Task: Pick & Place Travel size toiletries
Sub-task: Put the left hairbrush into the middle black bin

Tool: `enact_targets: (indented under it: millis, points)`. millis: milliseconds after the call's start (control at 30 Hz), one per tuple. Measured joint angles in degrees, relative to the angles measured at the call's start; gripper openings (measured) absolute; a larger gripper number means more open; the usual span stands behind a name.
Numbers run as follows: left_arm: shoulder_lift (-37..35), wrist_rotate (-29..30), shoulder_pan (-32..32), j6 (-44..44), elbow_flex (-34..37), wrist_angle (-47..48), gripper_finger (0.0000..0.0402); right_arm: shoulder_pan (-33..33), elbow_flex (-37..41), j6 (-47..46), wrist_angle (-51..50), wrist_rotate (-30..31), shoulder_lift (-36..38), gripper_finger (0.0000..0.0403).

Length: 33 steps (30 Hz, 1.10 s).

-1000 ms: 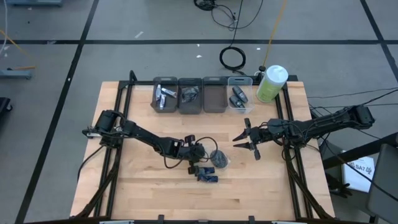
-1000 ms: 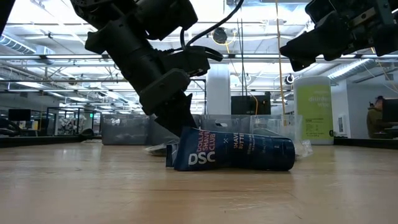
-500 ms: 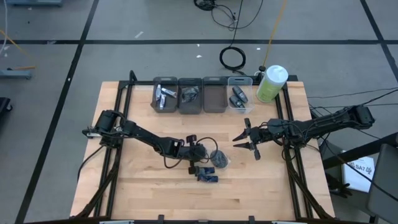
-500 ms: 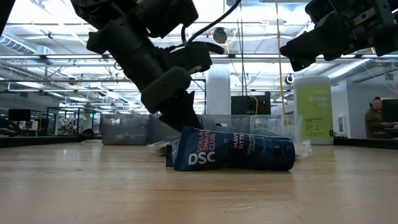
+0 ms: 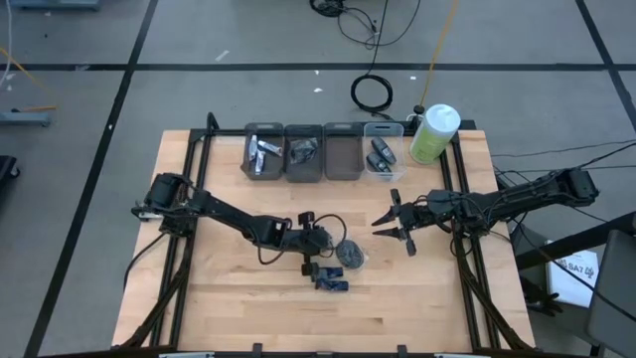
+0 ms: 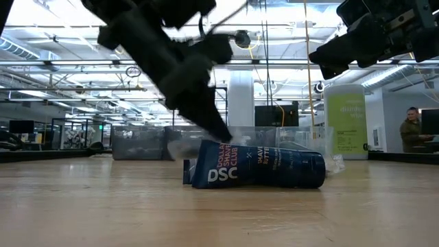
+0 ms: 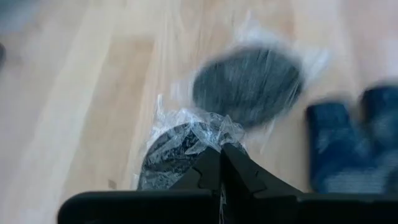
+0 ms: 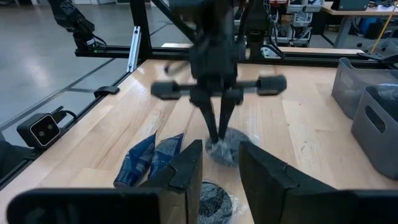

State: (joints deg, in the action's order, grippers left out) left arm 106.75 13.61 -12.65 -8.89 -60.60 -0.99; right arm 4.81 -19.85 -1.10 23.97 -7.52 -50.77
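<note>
My left gripper [image 5: 323,242] is shut on a dark oval piece in crinkled clear wrap [image 7: 180,149] at the table's middle; the right wrist view shows it from the front [image 8: 219,127]. A round dark grey disc in clear wrap [image 7: 249,87] lies flat on the wood just beyond it. Two dark blue packets [image 5: 329,279] lie flat nearer the front edge, large in the low view [image 6: 254,168]. My right gripper [image 5: 393,224] hovers open to the right of them, nothing between its fingers [image 8: 221,171]. My left gripper pinches the crinkled clear wrap [image 7: 208,140] of the dark oval piece between its two fingertips, at the end of the piece nearest the fingers. The fingers slant down from the table's left. The piece hangs below the tips [image 8: 224,149]; whether it is clear of the wood I cannot tell.
Along the far edge stands a row of grey bins [image 5: 303,152] and one clear bin [image 5: 381,154], some holding small items. A big green bottle with a white cap [image 5: 434,132] stands at the far right. Black rails [image 5: 189,179] run along both sides.
My left gripper has risen a little from the table behind the blue packets, still slanting down. The blue packets and the grey disc lie where they were. My right gripper has kept still.
</note>
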Motion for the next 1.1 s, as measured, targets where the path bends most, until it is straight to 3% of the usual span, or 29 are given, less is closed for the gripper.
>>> enact_targets:
  millis: [300,500,833,1100]
  points:
    - [-11.81,-0.05,-0.99,7.28,0.04,2.40,0.0005,-0.01,-0.01,-0.23,-0.28,-0.01,-0.02,0.0094]
    - [-20.87,0.12,-1.13,8.78,6.41,0.80,0.0004,0.03,-0.01,-1.27,-0.65,-0.01,-0.01,0.0094]
    - [-31.31,0.48,-1.15,8.66,25.66,-27.00,0.0003,0.03,-0.01,-1.27,-0.72,-0.03,-0.02,0.0093]
    - [-33.84,1.95,-1.10,8.61,32.40,-35.65,0.0004,0.03,0.02,-1.27,-0.69,-0.03,-0.02,0.0094]
